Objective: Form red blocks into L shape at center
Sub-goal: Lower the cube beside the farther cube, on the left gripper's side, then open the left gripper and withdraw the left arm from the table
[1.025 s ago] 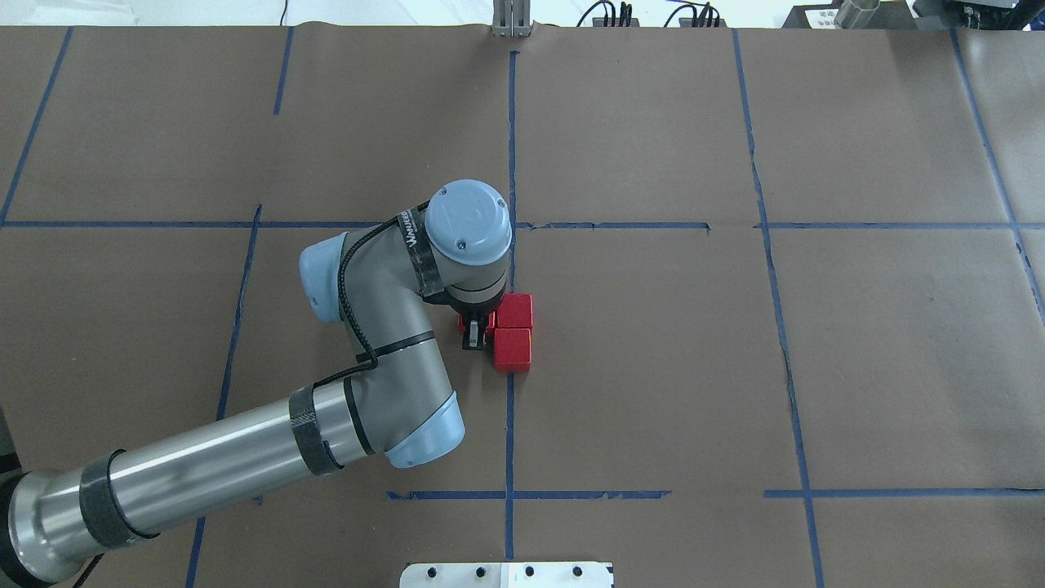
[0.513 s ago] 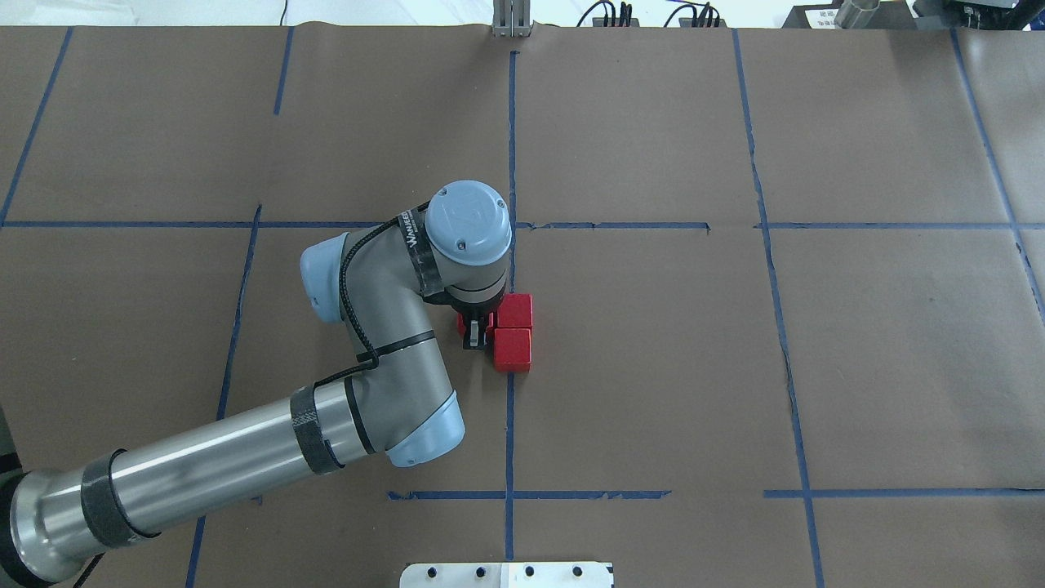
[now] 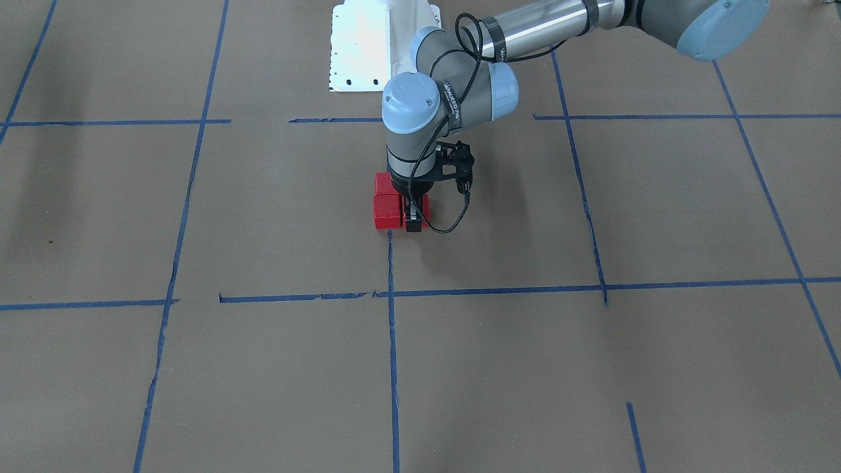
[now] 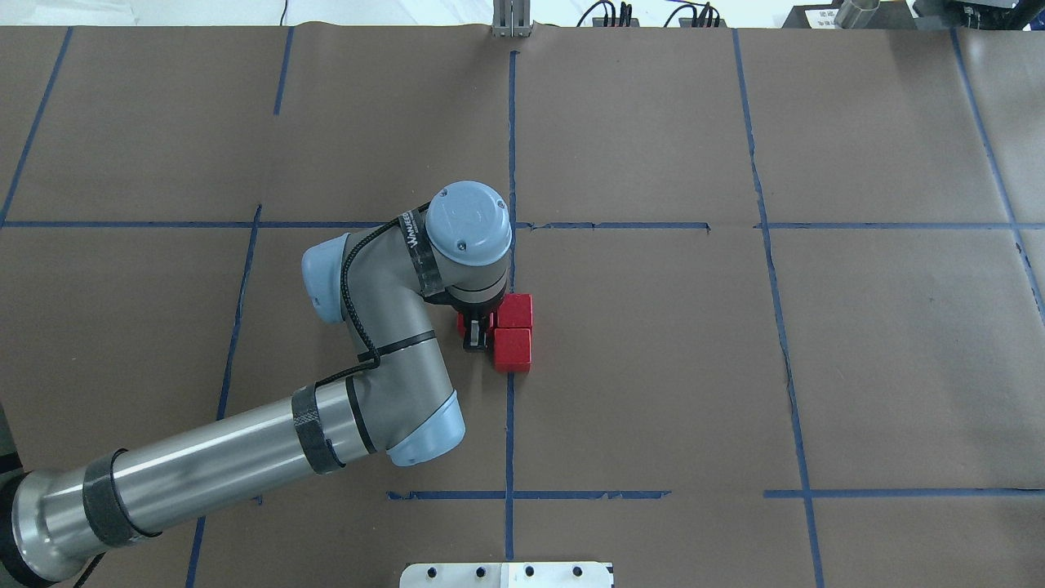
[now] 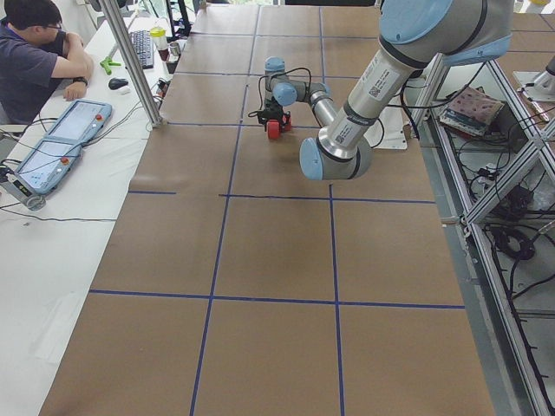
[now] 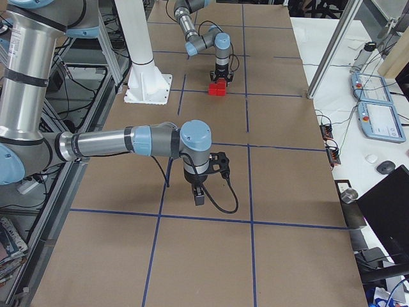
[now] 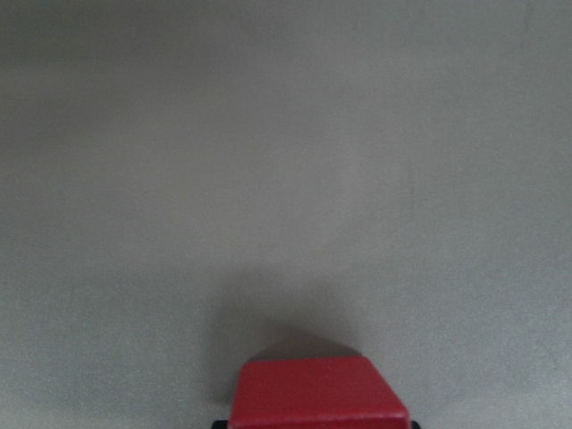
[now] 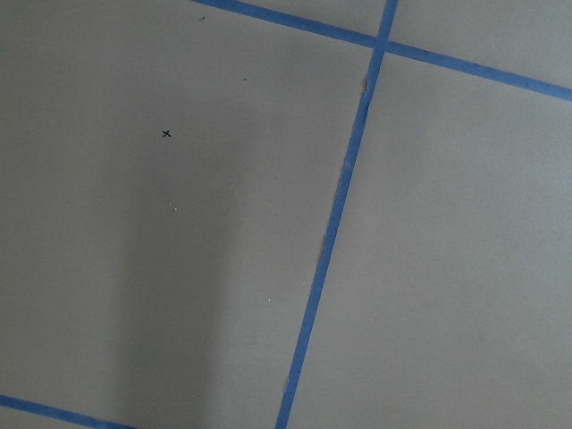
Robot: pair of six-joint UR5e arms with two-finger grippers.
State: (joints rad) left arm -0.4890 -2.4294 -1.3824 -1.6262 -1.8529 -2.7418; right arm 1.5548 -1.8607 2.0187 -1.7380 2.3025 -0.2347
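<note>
Two red blocks (image 4: 514, 311) (image 4: 513, 349) lie touching, one behind the other, on the blue tape line that splits the center (image 4: 637, 367). A third red block (image 3: 424, 205) sits against their left side, mostly hidden by the left gripper (image 4: 476, 333), which points straight down and is opening around it. In the left wrist view that block (image 7: 317, 398) fills the bottom edge. The right gripper (image 6: 199, 199) hangs low over bare paper far from the blocks; I cannot tell whether it is open or shut.
The white robot base (image 3: 364, 46) stands on the table's robot side. A person (image 5: 35, 52) sits at a side desk with teach pendants (image 5: 56, 143). Blue tape lines (image 4: 767, 245) divide the brown paper into squares.
</note>
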